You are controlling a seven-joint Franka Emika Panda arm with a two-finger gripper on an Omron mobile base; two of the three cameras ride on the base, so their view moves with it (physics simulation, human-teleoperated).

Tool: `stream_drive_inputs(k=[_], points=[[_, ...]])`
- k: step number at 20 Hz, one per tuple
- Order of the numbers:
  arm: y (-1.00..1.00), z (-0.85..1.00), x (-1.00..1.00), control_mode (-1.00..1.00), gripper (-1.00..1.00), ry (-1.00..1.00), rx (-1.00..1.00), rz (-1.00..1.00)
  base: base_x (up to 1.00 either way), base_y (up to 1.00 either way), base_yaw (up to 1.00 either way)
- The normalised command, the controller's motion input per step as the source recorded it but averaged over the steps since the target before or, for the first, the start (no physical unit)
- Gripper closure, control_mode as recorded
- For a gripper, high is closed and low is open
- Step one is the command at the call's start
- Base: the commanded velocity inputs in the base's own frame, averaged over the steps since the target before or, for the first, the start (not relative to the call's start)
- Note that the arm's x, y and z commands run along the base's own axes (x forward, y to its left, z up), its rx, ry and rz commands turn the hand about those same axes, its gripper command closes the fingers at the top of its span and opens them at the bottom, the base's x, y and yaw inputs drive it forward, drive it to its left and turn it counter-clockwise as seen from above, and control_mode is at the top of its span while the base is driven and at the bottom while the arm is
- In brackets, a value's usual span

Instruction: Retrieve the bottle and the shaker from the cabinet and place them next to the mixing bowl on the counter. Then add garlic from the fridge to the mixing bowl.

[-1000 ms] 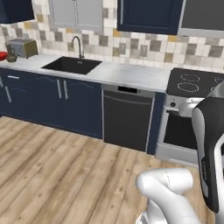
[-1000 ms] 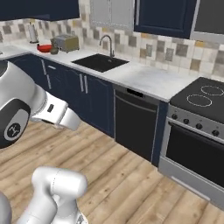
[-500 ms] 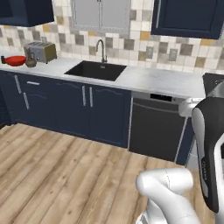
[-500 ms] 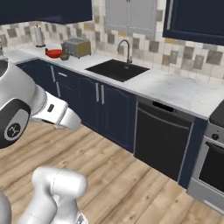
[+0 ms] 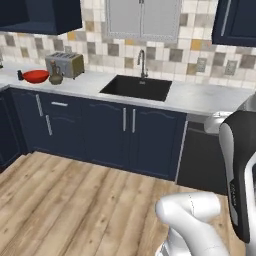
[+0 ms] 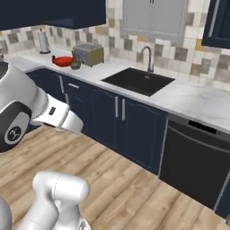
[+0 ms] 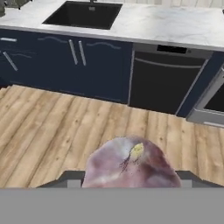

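In the hand view a whitish-purple garlic [image 7: 129,162] bulb with a yellowish tip sits between the fingers of my gripper [image 7: 131,181], which is shut on it above the wooden floor. The red mixing bowl [image 5: 35,76] [image 6: 63,60] stands far left on the white marble counter [image 5: 200,97] [image 6: 197,101]. The olive-brown bottle [image 5: 55,76] [image 6: 75,64] stands right beside the bowl. A small black shaker [image 5: 20,75] is on the bowl's other side. The navy wall cabinet [image 5: 40,15] [image 6: 58,12] hangs above them. The fridge is out of view.
A toaster [image 5: 65,64] [image 6: 89,54] stands behind the bowl. A black sink [image 5: 136,87] [image 6: 138,81] [image 7: 83,14] with a faucet is set in the counter, with a dishwasher [image 5: 200,160] [image 6: 197,157] [image 7: 164,83] to its right. A paper towel roll [image 6: 43,41] stands at the back left. Wooden floor lies before the base cabinets.
The whole picture has slid to the right, so the base has moved left along the counter. The cooktop has left the view and the bowl and toaster have come closer.
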Motion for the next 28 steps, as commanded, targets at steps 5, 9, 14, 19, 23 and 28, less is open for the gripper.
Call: stream_drive_inputs(k=[5, 9, 14, 19, 23, 28], points=[[0.00, 0.00, 0.00, 1.00, 1.00, 0.00, 0.00, 0.00, 1.00, 1.00, -0.12], [0.00, 0.00, 0.00, 1.00, 1.00, 0.00, 0.00, 0.00, 1.00, 1.00, -0.12], [0.00, 0.00, 0.00, 1.00, 1.00, 0.00, 0.00, 0.00, 1.00, 1.00, 0.05], [0.00, 0.00, 0.00, 1.00, 1.00, 0.00, 0.00, 0.00, 1.00, 0.96, 0.20], [0.00, 0.00, 0.00, 1.00, 1.00, 0.00, 0.00, 0.00, 1.00, 0.75, 0.20], [0.00, 0.00, 0.00, 1.00, 1.00, 0.00, 0.00, 0.00, 1.00, 0.62, 0.03]])
